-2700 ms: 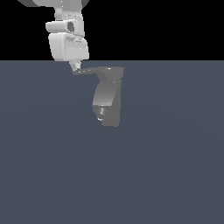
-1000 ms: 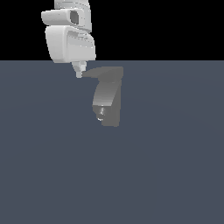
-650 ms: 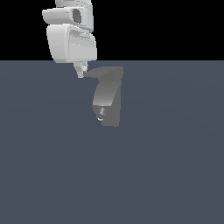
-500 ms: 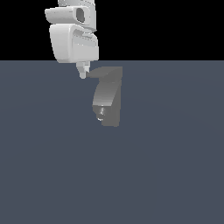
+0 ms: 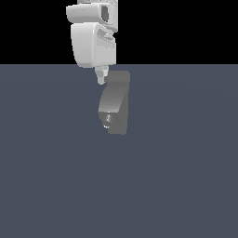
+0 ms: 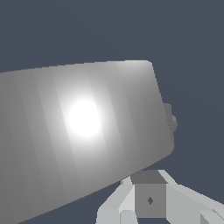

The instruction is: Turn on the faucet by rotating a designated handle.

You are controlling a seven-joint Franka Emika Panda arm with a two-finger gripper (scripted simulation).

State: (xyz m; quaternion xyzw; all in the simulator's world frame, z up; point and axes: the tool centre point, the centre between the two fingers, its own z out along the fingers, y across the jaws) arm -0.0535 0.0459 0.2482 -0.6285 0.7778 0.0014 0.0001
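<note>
Faucet (image 5: 114,104) stands with gripper (image 5: 101,80) beside its top.

The arm (image 5: 92,39) is glossy white, built of rounded blocky shells with a dark recess in its top segment. The tool (image 5: 101,79) ends in pale grey faceted fingers (image 6: 118,205) around a darker grey square block (image 6: 150,199).
</note>
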